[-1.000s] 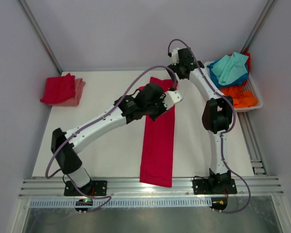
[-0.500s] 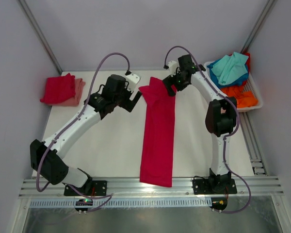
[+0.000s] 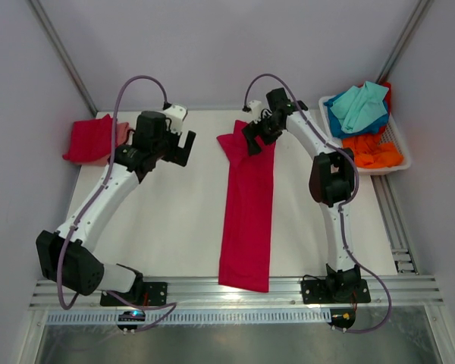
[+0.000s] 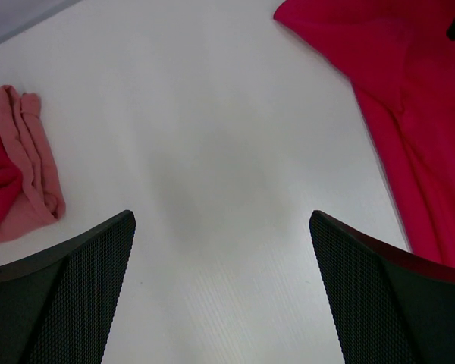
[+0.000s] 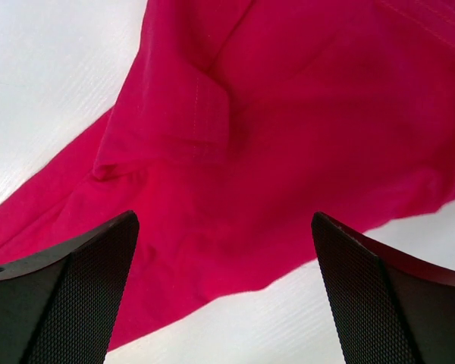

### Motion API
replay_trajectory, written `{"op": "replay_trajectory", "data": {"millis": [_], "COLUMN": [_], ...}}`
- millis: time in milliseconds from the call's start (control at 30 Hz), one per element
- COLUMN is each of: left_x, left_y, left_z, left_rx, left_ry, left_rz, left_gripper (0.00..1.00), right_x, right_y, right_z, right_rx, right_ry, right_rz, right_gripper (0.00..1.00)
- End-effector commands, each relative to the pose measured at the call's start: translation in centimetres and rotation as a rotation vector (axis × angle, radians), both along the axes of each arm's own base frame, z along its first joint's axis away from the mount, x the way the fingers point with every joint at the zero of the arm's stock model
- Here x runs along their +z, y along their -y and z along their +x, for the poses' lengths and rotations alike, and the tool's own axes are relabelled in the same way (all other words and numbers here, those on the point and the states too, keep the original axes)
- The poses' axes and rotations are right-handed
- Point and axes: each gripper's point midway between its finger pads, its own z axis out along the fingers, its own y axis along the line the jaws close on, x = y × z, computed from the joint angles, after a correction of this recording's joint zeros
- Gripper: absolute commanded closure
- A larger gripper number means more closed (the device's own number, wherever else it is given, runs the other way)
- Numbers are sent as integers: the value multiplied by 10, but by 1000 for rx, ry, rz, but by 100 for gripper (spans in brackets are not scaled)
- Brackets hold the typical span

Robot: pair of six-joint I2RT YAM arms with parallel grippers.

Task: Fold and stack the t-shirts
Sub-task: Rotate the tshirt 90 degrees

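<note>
A red t-shirt (image 3: 246, 212) lies folded into a long narrow strip down the middle of the table, its near end hanging over the front edge. My right gripper (image 3: 249, 139) hovers open over the strip's far end; in the right wrist view the red t-shirt (image 5: 288, 114) fills the space beyond the spread fingers (image 5: 83, 280). My left gripper (image 3: 183, 145) is open over bare table, left of the strip. Its wrist view shows the red t-shirt (image 4: 409, 98) at the upper right. A folded red t-shirt (image 3: 91, 136) rests on a folded pink t-shirt (image 3: 120, 144) at the far left.
A white basket (image 3: 398, 144) at the far right holds crumpled teal (image 3: 360, 106) and orange (image 3: 371, 150) shirts. Grey walls close in the table on the left, the back and the right. An aluminium rail (image 3: 235, 292) runs along the front edge.
My left gripper opened, moved away from above the red t-shirt's far end and swung left onto bare table. My right gripper shifted left and lower over that end.
</note>
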Motion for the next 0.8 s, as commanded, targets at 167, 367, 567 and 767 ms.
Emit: {"op": "replay_trajectory", "data": {"millis": [167, 367, 567, 767], "left_x": [3, -1, -6, -10], "left_y": [-19, -22, -18, -20], "left_z": [0, 1, -1, -4], "left_rx": [47, 57, 41, 41], "left_ry": [-12, -28, -49, -55], "left_rz": [-72, -97, -119, -116], "left_gripper": [1, 1, 1, 1], "right_x": [-14, -23, -20, -19], "right_y": [-25, -31, -37, -47], "right_z": [-1, 0, 6, 5], "right_rx": [56, 53, 53, 64], "right_ry": [-41, -59, -46, -60], "right_rz": [61, 86, 121, 169], "right_gripper": [1, 1, 1, 1]}}
